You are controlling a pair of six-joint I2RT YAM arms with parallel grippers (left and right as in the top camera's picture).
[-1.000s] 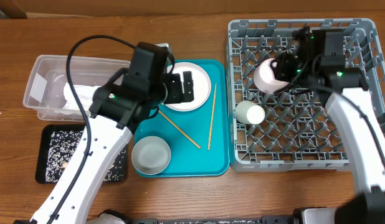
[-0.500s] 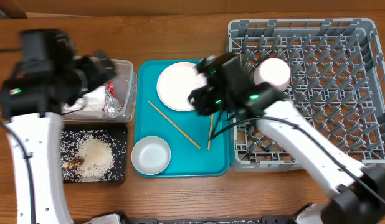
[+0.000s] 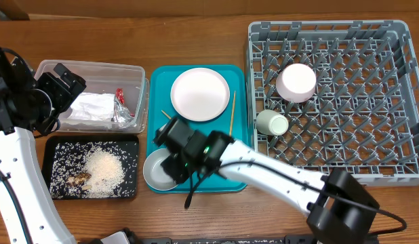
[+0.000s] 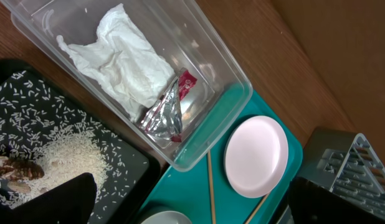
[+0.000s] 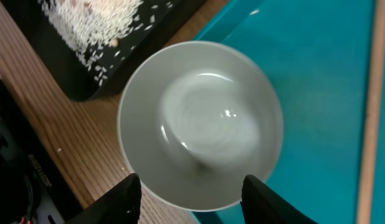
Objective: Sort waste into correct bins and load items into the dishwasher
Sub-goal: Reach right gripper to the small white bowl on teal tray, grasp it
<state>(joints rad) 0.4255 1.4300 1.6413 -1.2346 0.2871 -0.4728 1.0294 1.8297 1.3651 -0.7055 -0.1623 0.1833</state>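
The grey bowl [image 3: 157,173] sits at the front left of the teal tray; my right gripper [image 3: 174,154] is just over it. In the right wrist view the open fingers [image 5: 191,186] straddle the bowl's [image 5: 199,124] near rim. The white plate [image 3: 200,93] lies at the tray's back. The pinkish-white bowl [image 3: 295,81] and small white cup [image 3: 272,123] are in the grey rack [image 3: 372,169]. My left gripper [image 3: 60,85] is open and empty above the clear tub [image 3: 138,95], which holds the napkin [image 4: 124,65] and foil wrapper [image 4: 167,112]. Rice [image 3: 101,169] lies in the black tray [image 3: 57,146].
The teal serving tray [image 3: 240,176] lies between the bins and the rack. Two wooden chopsticks lie on it, one [image 3: 232,112] along its right side, the other partly under my right arm. The tray's front edge runs close in front of the grey bowl.
My right arm has swung from the rack across the teal tray and down to the grey bowl. My left arm has drawn back from the plate to above the clear tub.
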